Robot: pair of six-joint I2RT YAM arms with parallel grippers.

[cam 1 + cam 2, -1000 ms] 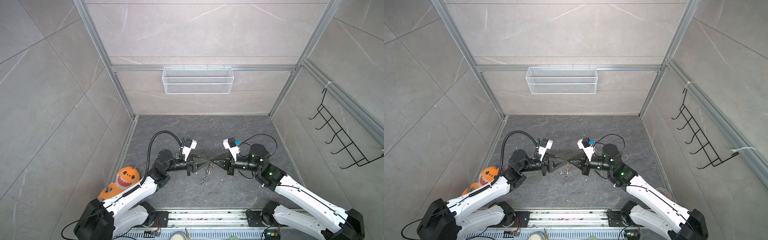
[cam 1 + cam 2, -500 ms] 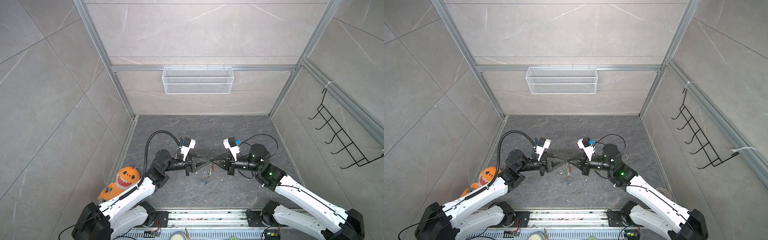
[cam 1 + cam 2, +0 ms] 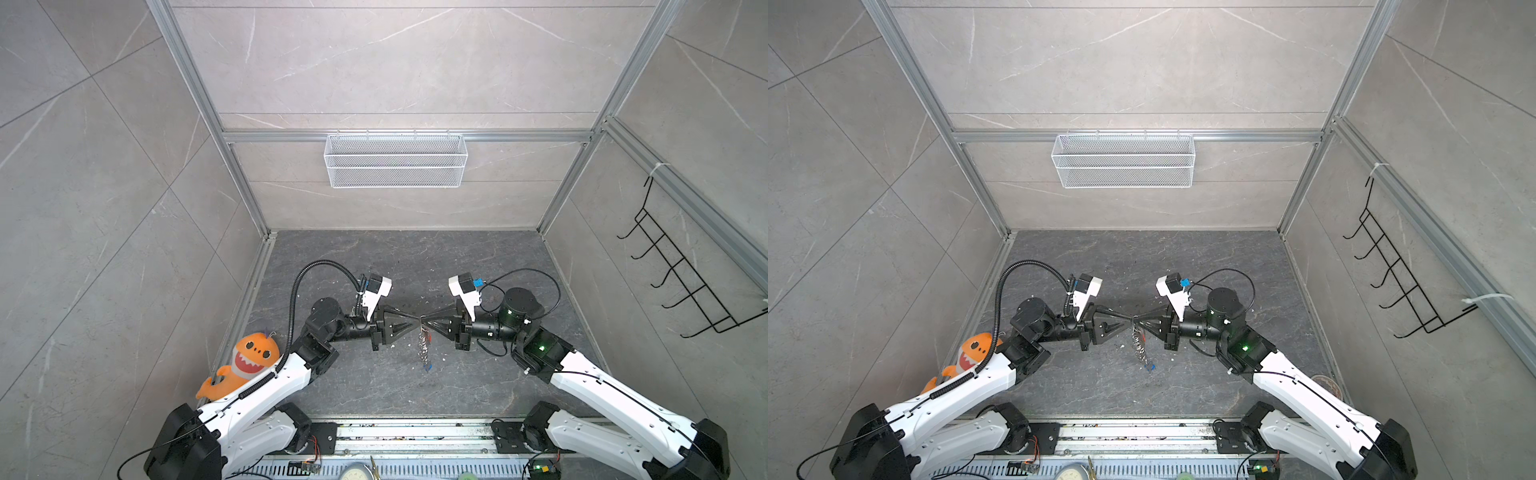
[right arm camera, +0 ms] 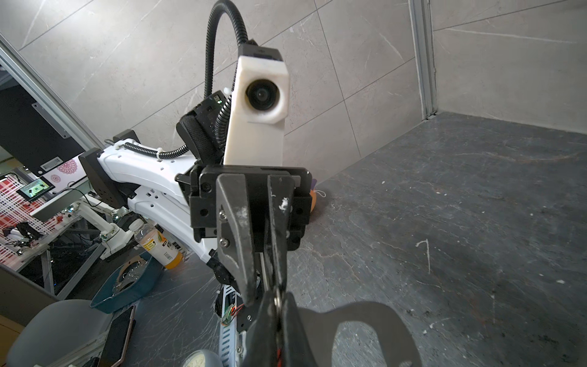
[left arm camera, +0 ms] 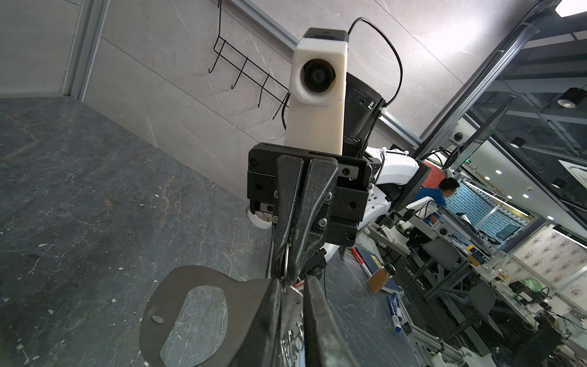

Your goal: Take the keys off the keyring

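**Keyring held tip to tip above the bench**

Top views: The two arms meet nose to nose at mid-bench. The left tool (image 3: 417, 328) and the right tool (image 3: 427, 329) almost touch at their tips, raised off the dark grey stone-patterned bench (image 3: 457, 257). The flat grey metal keyring with its silver link chain (image 3: 423, 348) hangs from that meeting point. A small blue plastic key tag (image 3: 428, 367) sits at the chain's low end, and both top views show it there (image 3: 1150, 367). The keys themselves are too small to make out. An orange plush shark toy (image 3: 249, 357) lies at the bench's left edge beside the left arm, well apart from the keyring.

Left wrist view: The left tool (image 5: 292, 295) has its jaws a little apart, with ring and chain links in the gap. I cannot tell whether they press on anything. The keyring's plate (image 5: 203, 276), with its large oval hole, juts out beside one finger, clear of the bench. Opposite, the right tool (image 5: 287, 267) is clamped on a thin silver ring of the keyring.

Right wrist view: The right tool (image 4: 276, 298) has its jaws together at the tips, and the plate (image 4: 359, 311) protrudes beside them. The left tool (image 4: 265, 290) shows a gap between its fingers.
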